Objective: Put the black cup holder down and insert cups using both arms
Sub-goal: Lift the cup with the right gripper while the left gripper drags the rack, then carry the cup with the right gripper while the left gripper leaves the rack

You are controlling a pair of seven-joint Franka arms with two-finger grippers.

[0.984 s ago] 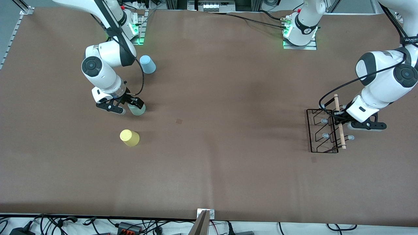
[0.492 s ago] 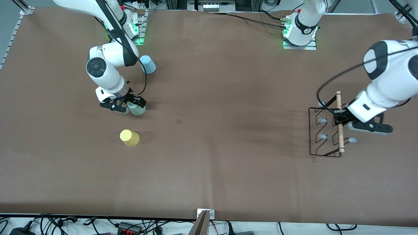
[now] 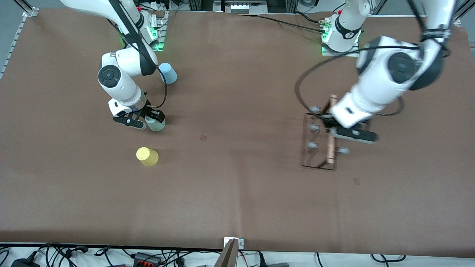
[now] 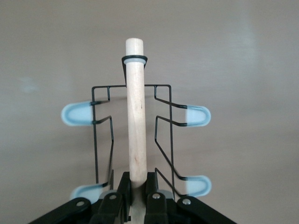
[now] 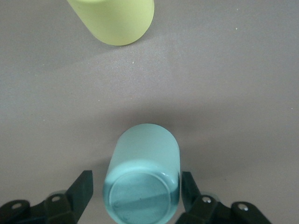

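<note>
My left gripper [image 3: 331,129] is shut on the wooden rod handle [image 4: 135,116] of the black cup holder [image 3: 315,148] and holds it well above the table, toward the left arm's end. The pale-blue prong caps [image 4: 195,115] stick out on both sides of the rod. My right gripper [image 3: 147,120] is open, one finger [image 5: 83,189] on each side of the mint green cup [image 3: 156,125], which stands on the table and also shows in the right wrist view [image 5: 145,154]. The yellow cup [image 3: 147,156] lies nearer the front camera. The light blue cup [image 3: 168,73] stands near the right arm's base.
The brown table cover [image 3: 237,185] spans the view. The arm bases [image 3: 339,37] stand at the table's edge farthest from the front camera. Cables and a metal bracket [image 3: 232,246] lie along the edge nearest the front camera.
My left arm has lifted the cup holder and carried it from the left arm's end toward the table's middle. My right gripper shifted slightly at the mint cup, then held still.
</note>
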